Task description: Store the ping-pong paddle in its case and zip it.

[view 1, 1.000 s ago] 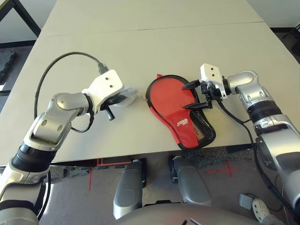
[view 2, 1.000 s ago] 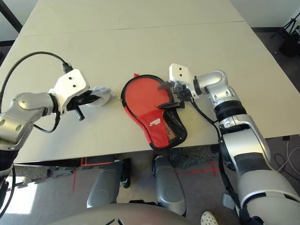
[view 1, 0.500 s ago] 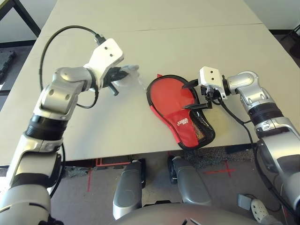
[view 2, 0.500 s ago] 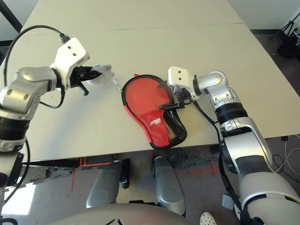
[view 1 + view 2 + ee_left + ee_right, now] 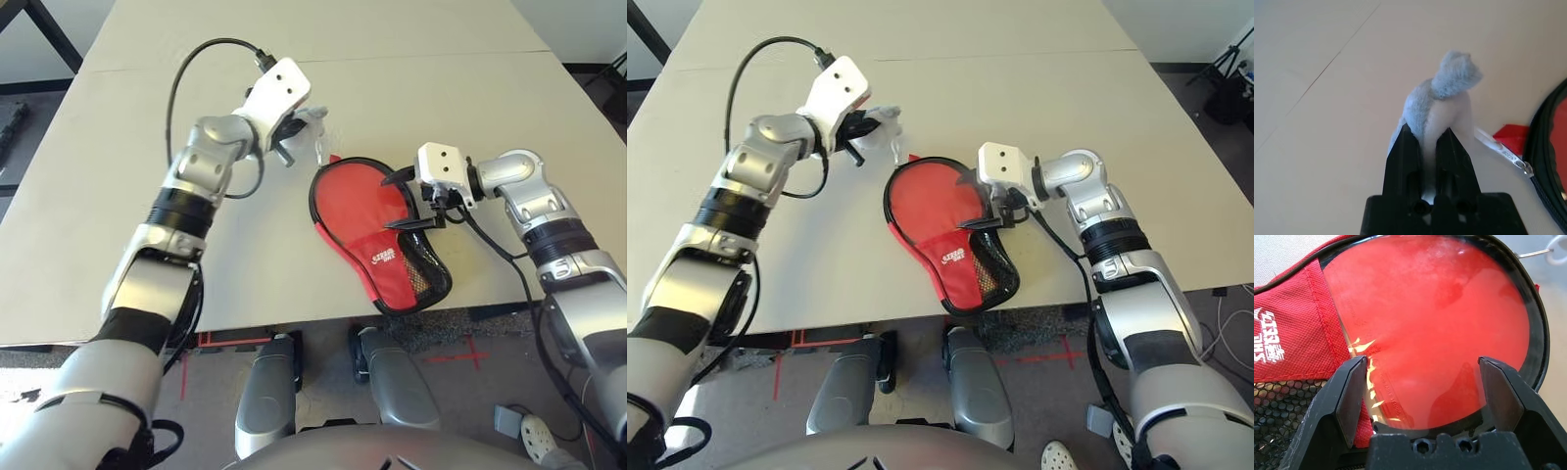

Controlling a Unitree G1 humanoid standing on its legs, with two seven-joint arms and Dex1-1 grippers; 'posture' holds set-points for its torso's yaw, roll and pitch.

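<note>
Our left gripper (image 5: 1426, 142) jaws pinch the grey charm (image 5: 1442, 98); our right wrist view shows right gripper (image 5: 1425, 382) jaws spread over the case (image 5: 1298, 338).

pale table (image 5: 411, 59), grey floor (image 5: 470, 392) with red tape marks (image 5: 460, 354)

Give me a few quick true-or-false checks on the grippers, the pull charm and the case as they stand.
1. The left gripper is shut on the grey pull charm. True.
2. The right gripper is shut. False: its fingers are spread wide over the case.
3. The case lies near the table's front edge. True.
4. The mesh pocket sits at the round end of the case. False: it sits at the narrow handle end.
</note>
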